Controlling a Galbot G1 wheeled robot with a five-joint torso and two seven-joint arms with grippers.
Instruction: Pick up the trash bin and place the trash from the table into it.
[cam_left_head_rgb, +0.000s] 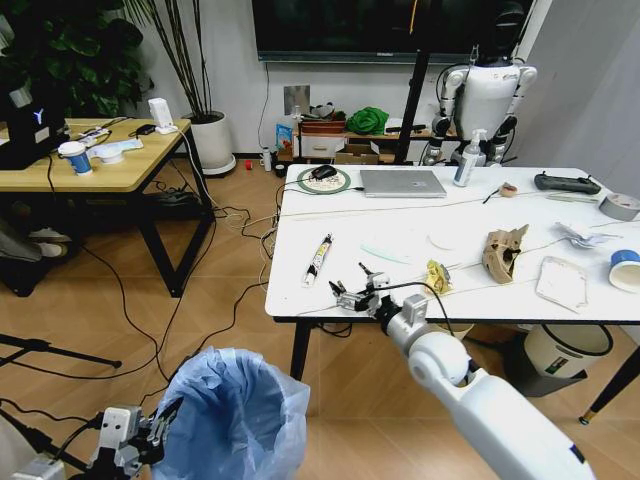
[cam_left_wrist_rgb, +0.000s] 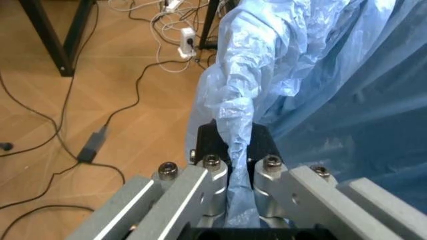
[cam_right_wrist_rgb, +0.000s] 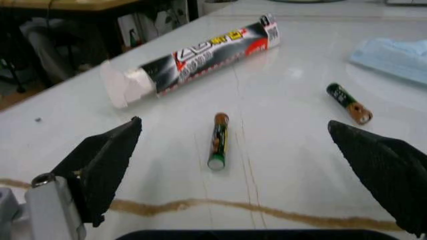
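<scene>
Trash bin: light, thin blue liner, floor-side by the worktop. My left claw pinches its liner. My right claw spread wide over a slippery battery; grip mid-length.

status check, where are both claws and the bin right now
Left claw shut on trash bin liner, off the table's near-left corner. Right claw open, low over a battery on the table. Nothing blocking.
</scene>
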